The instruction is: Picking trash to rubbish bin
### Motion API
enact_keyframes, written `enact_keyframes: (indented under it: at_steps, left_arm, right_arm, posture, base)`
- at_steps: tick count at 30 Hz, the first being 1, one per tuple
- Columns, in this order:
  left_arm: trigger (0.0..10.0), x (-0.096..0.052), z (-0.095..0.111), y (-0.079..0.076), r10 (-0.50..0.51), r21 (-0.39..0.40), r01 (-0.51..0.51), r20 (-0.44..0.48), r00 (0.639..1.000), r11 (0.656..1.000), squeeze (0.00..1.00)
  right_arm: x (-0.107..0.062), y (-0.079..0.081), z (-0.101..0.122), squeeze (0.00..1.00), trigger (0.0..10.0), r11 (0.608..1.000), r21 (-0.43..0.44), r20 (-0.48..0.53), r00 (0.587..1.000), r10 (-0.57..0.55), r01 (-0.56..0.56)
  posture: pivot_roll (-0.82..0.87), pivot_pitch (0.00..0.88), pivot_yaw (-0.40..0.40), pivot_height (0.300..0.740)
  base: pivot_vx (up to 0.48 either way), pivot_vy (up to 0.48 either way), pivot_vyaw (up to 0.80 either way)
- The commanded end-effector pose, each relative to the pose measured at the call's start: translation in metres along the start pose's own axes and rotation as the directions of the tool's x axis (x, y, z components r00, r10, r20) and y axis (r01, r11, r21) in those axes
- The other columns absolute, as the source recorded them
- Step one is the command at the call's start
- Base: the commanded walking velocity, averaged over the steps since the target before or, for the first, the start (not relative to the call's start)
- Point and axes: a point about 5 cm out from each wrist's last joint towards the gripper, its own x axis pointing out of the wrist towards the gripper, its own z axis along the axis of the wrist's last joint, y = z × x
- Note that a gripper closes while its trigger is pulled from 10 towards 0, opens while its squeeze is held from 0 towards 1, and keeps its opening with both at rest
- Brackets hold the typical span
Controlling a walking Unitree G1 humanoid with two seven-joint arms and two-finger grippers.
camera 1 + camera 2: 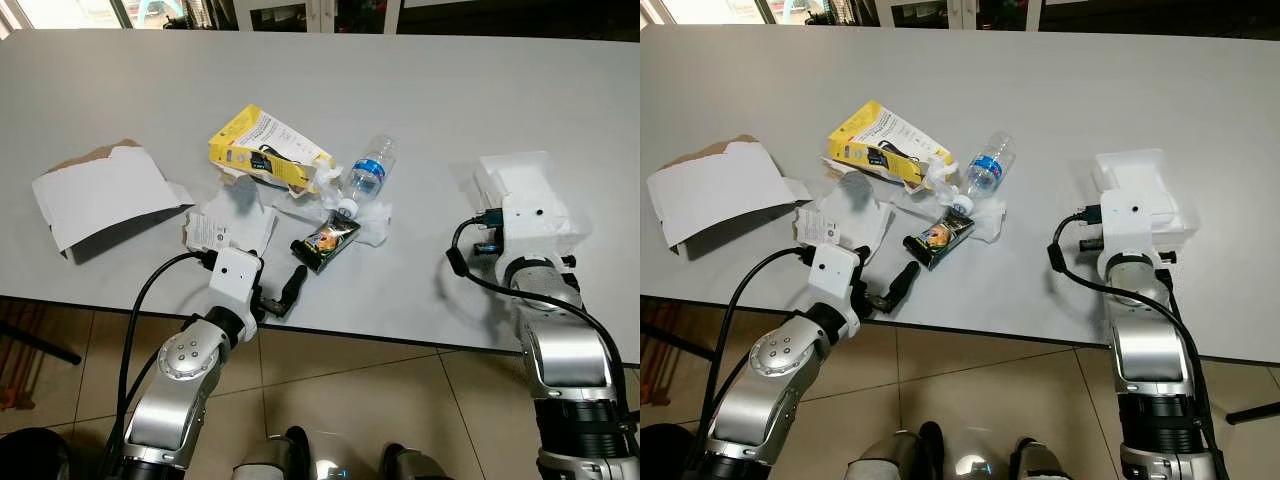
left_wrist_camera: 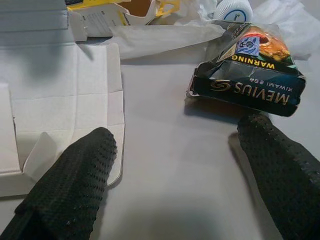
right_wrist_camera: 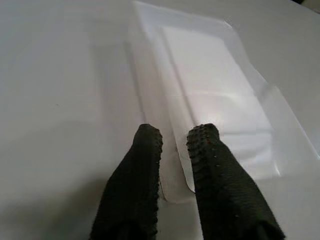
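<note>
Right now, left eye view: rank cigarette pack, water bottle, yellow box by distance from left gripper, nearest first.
From the left gripper:
1. Cigarette pack, just ahead of the fingertips, near the table's front edge.
2. Water bottle, beyond the pack, cap towards it, lying tilted.
3. Yellow box, farthest back, left of the bottle.

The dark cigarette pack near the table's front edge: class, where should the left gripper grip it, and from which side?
Grip the cigarette pack across its narrow body at the near, crumpled end, coming from the table's front edge. It lies flat, and the open left gripper already faces that end; the bottle and paper crowd the far side.
</note>
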Motion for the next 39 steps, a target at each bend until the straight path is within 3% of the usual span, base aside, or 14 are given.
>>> enact_keyframes:
  at_steps: [1,10,11,12,13,14,15,16,22,30,39]
  left_arm:
    - [10.0,-0.001,-0.001,0.001,0.005,0.018,-0.005,-0.004,1.0,1.0,0.0]
    - [10.0,-0.001,-0.002,0.0,0.005,0.017,-0.005,-0.006,1.0,1.0,0.0]
    - [10.0,-0.002,-0.002,0.0,0.003,0.017,-0.003,-0.007,1.0,1.0,0.0]
    - [10.0,-0.002,-0.002,0.0,0.003,0.017,-0.003,-0.007,1.0,1.0,0.0]
    - [10.0,-0.002,-0.002,0.0,0.002,0.017,-0.002,-0.008,1.0,1.0,0.0]
    - [10.0,-0.002,-0.002,0.0,0.001,0.016,-0.001,-0.009,1.0,1.0,0.0]
    - [10.0,-0.002,-0.002,0.0,0.001,0.016,-0.001,-0.009,1.0,1.0,0.0]
    - [10.0,-0.002,-0.002,0.0,0.001,0.017,-0.001,-0.01,1.0,1.0,0.0]
    - [10.0,-0.002,-0.002,-0.001,0.001,0.015,-0.001,-0.012,1.0,1.0,0.0]
    - [10.0,-0.001,-0.003,-0.002,0.0,0.01,0.0,-0.016,1.0,1.0,0.0]
    - [10.0,0.0,-0.004,-0.001,0.0,0.01,0.001,-0.018,1.0,1.0,0.0]
  right_arm:
    - [0.0,-0.001,-0.011,1.0,10.0,1.0,0.019,-0.067,0.998,-0.006,0.007]
    - [0.002,-0.003,-0.015,1.0,10.0,0.999,0.036,-0.099,0.995,0.01,-0.006]
    - [0.002,-0.003,-0.016,0.93,10.0,0.999,0.028,-0.109,0.994,0.026,-0.023]
    - [0.002,-0.003,-0.016,0.93,10.0,0.999,0.028,-0.109,0.994,0.026,-0.023]
    - [0.003,-0.005,-0.017,0.33,10.0,0.999,0.012,-0.116,0.992,0.048,-0.047]
    - [0.003,-0.007,-0.018,0.11,10.0,0.997,-0.007,-0.124,0.989,0.082,-0.083]
    - [0.003,-0.007,-0.018,0.11,10.0,0.997,-0.007,-0.124,0.989,0.082,-0.083]
    - [0.004,-0.009,-0.018,0.0,10.0,0.995,-0.021,-0.124,0.988,0.094,-0.097]
    - [0.005,-0.015,-0.013,0.0,10.0,0.986,-0.085,-0.106,0.985,0.137,-0.146]
    - [0.004,-0.017,0.002,0.0,10.0,0.981,-0.156,-0.021,0.993,0.114,-0.116]
    - [-0.001,-0.026,0.031,0.0,10.0,0.949,-0.313,0.105,0.991,0.084,-0.047]
  posture:
    - [0.01,0.2,0.08,0.74]
    - [0.01,0.2,0.079,0.74]
    - [0.01,0.203,0.079,0.74]
    - [0.01,0.203,0.079,0.74]
    - [0.01,0.203,0.079,0.74]
    - [0.01,0.203,0.079,0.74]
    - [0.01,0.203,0.079,0.74]
    - [0.01,0.203,0.079,0.74]
    - [0.01,0.208,0.077,0.74]
    - [0.0,0.207,0.078,0.74]
    - [0.0,0.201,0.08,0.74]
  base:
    - [0.0,0.0,0.0]
    - [0.0,0.0,0.0]
    - [0.0,0.0,0.0]
    - [0.0,0.0,0.0]
    - [0.0,0.0,0.0]
    - [0.0,0.0,0.0]
    - [0.0,0.0,0.0]
    - [0.0,0.0,0.0]
    - [0.0,0.0,0.0]
    - [0.0,0.0,0.0]
    - [0.0,0.0,0.0]
